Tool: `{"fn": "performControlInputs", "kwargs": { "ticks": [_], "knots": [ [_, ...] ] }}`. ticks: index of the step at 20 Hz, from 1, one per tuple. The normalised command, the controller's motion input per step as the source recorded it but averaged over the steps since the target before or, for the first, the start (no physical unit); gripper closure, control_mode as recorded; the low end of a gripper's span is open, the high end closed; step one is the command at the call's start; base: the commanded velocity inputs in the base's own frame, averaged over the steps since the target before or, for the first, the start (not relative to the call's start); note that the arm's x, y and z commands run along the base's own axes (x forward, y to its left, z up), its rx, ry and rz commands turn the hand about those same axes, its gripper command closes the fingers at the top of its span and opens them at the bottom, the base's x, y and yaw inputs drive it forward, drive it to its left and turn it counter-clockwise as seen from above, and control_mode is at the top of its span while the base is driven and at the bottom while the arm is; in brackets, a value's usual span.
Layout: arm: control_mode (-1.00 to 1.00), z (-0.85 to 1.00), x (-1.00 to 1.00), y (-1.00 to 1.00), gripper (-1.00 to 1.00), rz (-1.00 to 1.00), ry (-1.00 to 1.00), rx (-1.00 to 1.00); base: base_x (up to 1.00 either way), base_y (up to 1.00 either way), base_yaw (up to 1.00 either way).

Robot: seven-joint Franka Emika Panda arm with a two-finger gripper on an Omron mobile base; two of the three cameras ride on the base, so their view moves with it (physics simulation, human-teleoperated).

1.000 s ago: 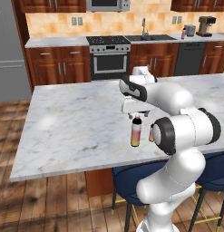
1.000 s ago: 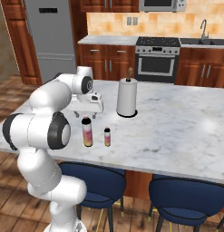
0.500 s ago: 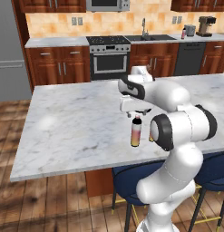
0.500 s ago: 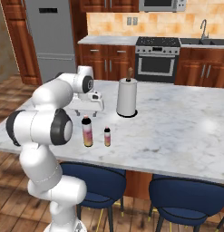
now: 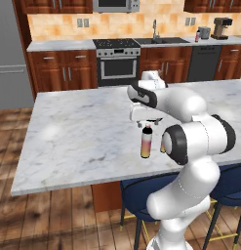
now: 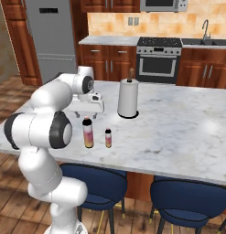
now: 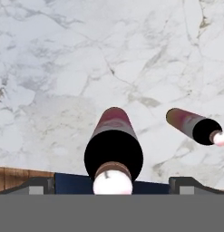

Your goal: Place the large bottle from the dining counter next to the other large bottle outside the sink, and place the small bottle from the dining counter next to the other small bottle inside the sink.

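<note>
Gripper (image 7: pixel 112 183) is hanging wide open right above the large bottle (image 7: pixel 113 147), not touching it; small bottle (image 7: pixel 195 126) is standing just beside, to its right; both are resting upright on the marble counter (image 7: pixel 63 68).

Looked forward and down from behind, left and right, sharing the marble worktop (image 5: pixel 78 136) mid-frame; hand view pointed straight down, close above bottles.

Counter (image 5: pixel 73 132): white marble, grey veining. Large bottle (image 6: pixel 88 133): dark cap, pink-to-yellow body. Small bottle (image 6: pixel 108 137): same colours. Paper towel roll (image 6: pixel 128 98): white, brown post. Stools (image 6: pixel 187 196): navy seats. Cabinets (image 5: pixel 63 73): reddish-brown wood. Backsplash (image 5: pixel 58 24): orange tile.
</note>
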Motion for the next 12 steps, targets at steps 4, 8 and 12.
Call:
{"fn": "performControlInputs", "kwargs": {
  "ticks": [4,8,12],
  "knots": [
    [-1.0,0.0,-0.02,0.0,-1.0,0.0,0.0,0.0,0.0,0.0,0.0],
    [-1.0,0.0,0.0,0.0,-1.0,0.0,0.0,0.0,0.0,0.0,0.0],
    [-1.0,-0.01,0.04,0.0,-1.0,0.0,0.0,0.0,0.0,0.0,0.0]
  ]
}}
